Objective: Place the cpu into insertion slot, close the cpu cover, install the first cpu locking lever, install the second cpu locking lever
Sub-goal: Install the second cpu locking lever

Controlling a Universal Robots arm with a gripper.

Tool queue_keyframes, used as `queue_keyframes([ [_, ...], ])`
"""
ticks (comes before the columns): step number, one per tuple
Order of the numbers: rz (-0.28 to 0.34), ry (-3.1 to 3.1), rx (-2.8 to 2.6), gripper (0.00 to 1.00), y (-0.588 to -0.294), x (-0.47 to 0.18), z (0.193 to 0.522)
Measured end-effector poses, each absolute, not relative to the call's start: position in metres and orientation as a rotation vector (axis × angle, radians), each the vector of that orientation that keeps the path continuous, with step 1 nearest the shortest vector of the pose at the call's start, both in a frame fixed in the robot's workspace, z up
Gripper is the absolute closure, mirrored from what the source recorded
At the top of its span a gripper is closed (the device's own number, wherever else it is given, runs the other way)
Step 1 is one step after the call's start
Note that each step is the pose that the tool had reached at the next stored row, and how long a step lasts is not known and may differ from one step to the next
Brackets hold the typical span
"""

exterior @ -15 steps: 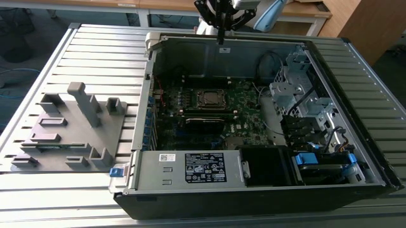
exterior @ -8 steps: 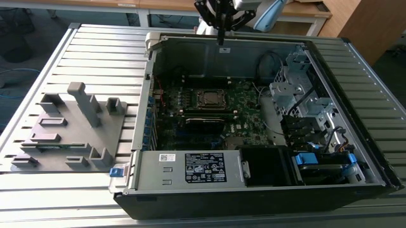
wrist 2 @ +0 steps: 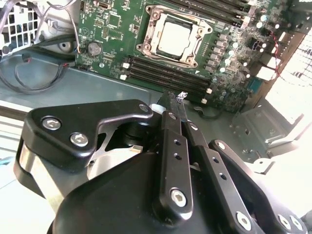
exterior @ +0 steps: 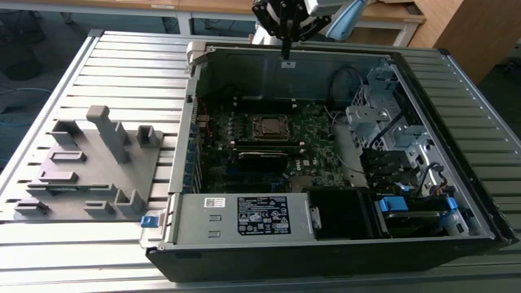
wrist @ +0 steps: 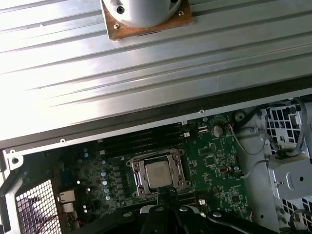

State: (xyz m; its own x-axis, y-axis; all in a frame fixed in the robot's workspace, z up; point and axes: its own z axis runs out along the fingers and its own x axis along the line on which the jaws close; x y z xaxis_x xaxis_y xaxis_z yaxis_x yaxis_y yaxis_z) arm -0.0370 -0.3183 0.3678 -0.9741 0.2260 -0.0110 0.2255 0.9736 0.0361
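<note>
We see a ribbed grey metal table [exterior: 122,61] in a room with wooden desks behind it. Going from the exterior view's left: a grey plastic fixture with upright posts [exterior: 85,162], then the open black computer case [exterior: 342,244] with its green motherboard [exterior: 318,131].

The small square silvery-grey cpu [wrist 2: 174,38] already lies in the dark, metal-rimmed insertion slot [wrist 2: 146,46], near the motherboard's middle; in both wrist views its face is bare.

The black claw [exterior: 286,52] hangs over the case's far wall, clenched on nothing, its thin fingers [wrist 2: 171,109] pressed together. From the claw, the cpu lies inward and below, toward the case's near side, past the long black memory slots [wrist 2: 165,73].
</note>
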Motion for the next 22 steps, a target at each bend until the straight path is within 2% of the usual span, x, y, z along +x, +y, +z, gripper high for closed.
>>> queue_keyframes([
  [22,0.054,3.108,0.338,0.90,-0.3183,-0.0361,0.3630],
])
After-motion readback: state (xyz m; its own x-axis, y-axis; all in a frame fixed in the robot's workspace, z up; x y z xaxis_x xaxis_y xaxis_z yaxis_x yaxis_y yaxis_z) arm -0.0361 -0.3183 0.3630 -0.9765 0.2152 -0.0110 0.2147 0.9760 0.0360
